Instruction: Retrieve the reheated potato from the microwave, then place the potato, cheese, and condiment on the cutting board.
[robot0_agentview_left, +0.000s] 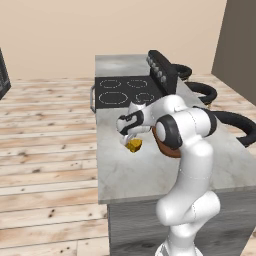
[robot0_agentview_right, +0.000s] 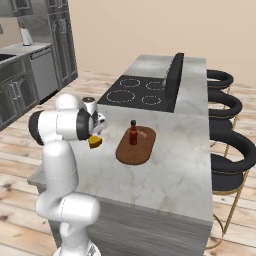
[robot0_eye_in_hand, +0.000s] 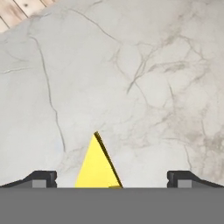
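The small bright yellow wedge of cheese (robot0_eye_in_hand: 97, 166) lies on the pale marble counter (robot0_agentview_left: 145, 175), near the rounded reddish-brown wooden cutting board (robot0_agentview_right: 142, 150), where the dark red condiment bottle (robot0_agentview_right: 133, 133) already stands. The cheese looks light, firm and a little slippery; its two flat sides seem best to pinch. The two-finger gripper (robot0_eye_in_hand: 111, 178) hangs just above it, fingers spread wide and holding nothing.

marble counter (robot0_agentview_right: 170, 165) | black stovetop (robot0_agentview_right: 137, 91) | black stools (robot0_agentview_right: 227, 160) beside
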